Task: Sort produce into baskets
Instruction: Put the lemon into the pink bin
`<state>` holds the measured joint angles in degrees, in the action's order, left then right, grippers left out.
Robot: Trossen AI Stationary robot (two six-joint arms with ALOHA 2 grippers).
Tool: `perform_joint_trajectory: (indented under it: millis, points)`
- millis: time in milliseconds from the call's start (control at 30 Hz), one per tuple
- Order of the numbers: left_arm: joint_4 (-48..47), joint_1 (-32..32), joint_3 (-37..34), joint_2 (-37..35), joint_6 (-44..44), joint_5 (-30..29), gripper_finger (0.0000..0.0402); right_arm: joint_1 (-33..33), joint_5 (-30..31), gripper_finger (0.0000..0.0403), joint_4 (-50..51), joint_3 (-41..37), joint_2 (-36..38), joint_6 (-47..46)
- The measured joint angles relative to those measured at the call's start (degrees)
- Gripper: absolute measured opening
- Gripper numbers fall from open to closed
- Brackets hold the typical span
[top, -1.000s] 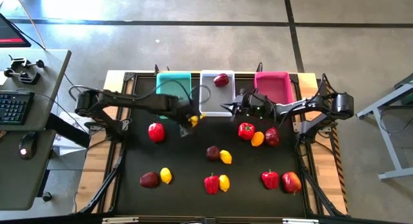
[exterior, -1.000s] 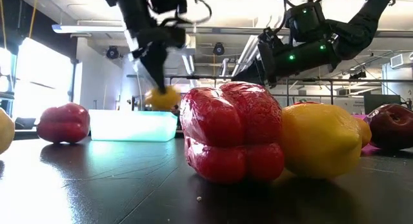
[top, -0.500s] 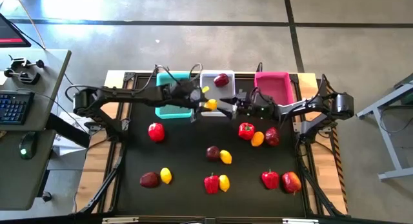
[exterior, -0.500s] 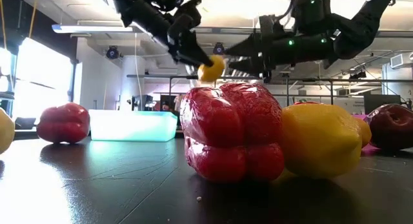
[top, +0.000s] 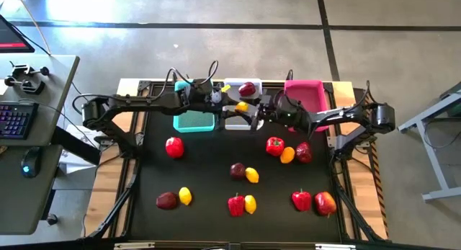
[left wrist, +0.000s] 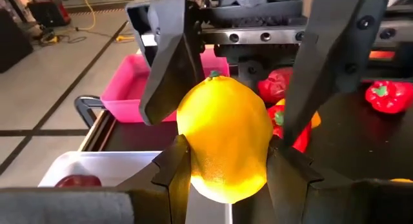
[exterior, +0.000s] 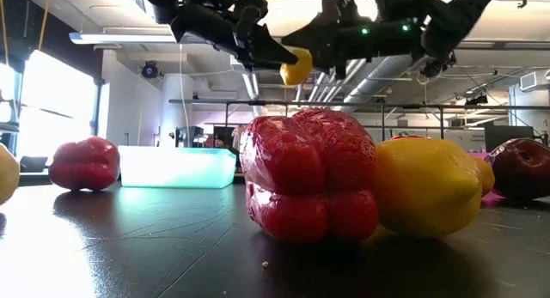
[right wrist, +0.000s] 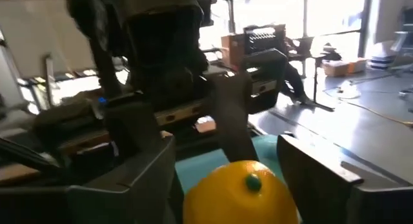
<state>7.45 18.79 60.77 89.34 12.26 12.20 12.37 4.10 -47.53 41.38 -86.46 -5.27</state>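
Observation:
A yellow lemon hangs over the white basket, and my left gripper, reaching in from the table's left, is shut on it. My right gripper comes from the table's right. It is open, with one finger on each side of the lemon's far end. A dark maroon fruit lies in the white basket. The teal basket stands to its left and the pink basket to its right. My left gripper pinches the lemon's two sides between its two fingers, near one end. The fingers come almost level from the table's left, slanting a little down. The lemon is lifted clear above the white basket. My right gripper's fingers flank the lemon's other end; whether they touch it I cannot tell.
Loose produce lies on the black mat: a red pepper at the left, a pepper, lemon and maroon fruit cluster at the right, a pair mid-table, and several more along the near edge.
My left gripper has carried the lemon up and toward the table's right and far side, from beside the teal basket to over the white one. It has tipped from pointing down to nearly level. My right gripper has opened, risen and come up around the lemon.

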Motion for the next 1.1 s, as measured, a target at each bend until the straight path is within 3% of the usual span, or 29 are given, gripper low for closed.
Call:
perform_joint_trajectory:
  millis: [367,800,1100]
  points:
    - [2.6,0.6,-0.1,0.0,0.7,2.1,0.0138,0.1,0.7,0.0132,6.2,4.0,0.2,2.6]
    - [3.2,1.7,-0.1,0.0,0.1,3.0,0.0139,0.1,0.7,0.0121,6.3,4.1,0.1,2.8]
    - [3.7,1.7,0.1,-0.1,1.2,2.7,0.0164,0.5,0.1,0.0119,7.4,4.1,1.9,2.8]
